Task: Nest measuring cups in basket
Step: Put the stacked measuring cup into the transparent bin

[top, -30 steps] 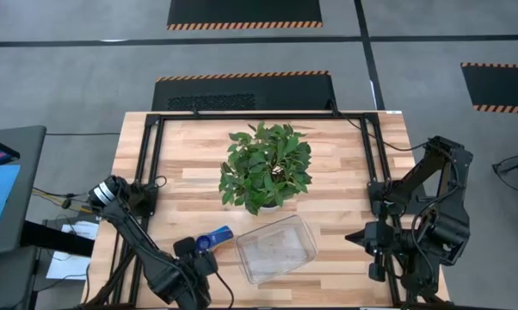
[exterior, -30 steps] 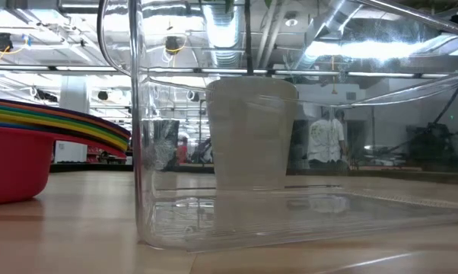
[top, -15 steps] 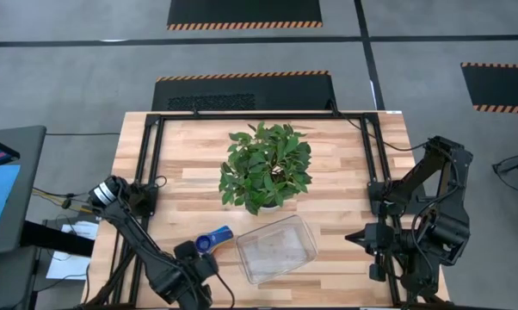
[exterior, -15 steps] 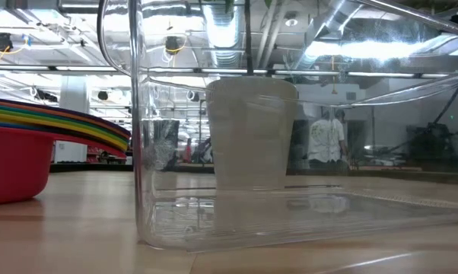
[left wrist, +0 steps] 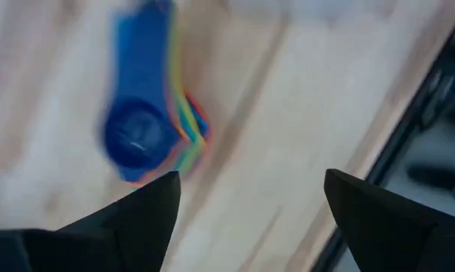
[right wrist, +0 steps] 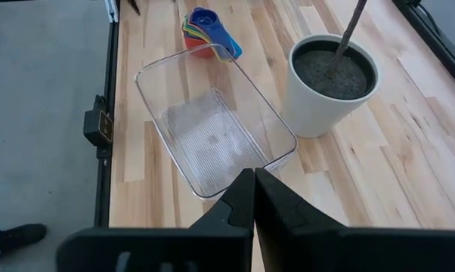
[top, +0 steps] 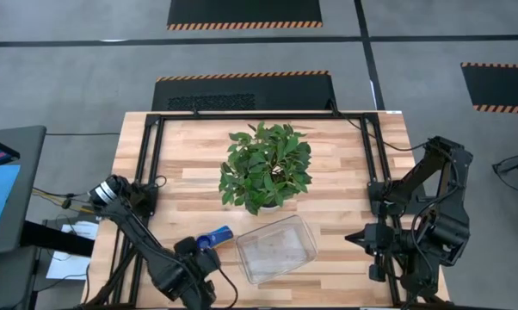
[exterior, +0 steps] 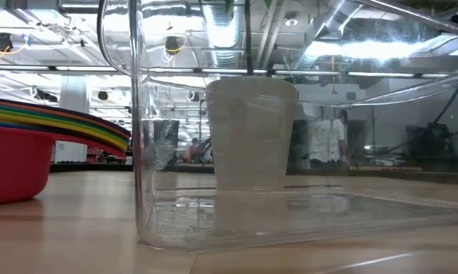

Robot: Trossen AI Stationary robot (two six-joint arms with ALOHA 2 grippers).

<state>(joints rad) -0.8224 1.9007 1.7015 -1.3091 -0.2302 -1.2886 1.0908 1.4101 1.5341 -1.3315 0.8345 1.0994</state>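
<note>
Stacked cups on the table beside the empty tray, my left gripper open just off them.

I see the nested stack of small round plastic measuring cups [top: 214, 238], dark blue on top and red at the bottom, resting on the wooden table [top: 345, 172] just left of the clear rectangular plastic basket [top: 276, 250], outside its walls. My left gripper [left wrist: 246, 204] hangs near the stack with fingers spread wide, holding nothing. My right gripper [right wrist: 254, 198] waits at the table's right edge, fingers pressed together and empty. The leafy green potted plant [top: 266, 168] in its white pot stands behind the basket.
</note>
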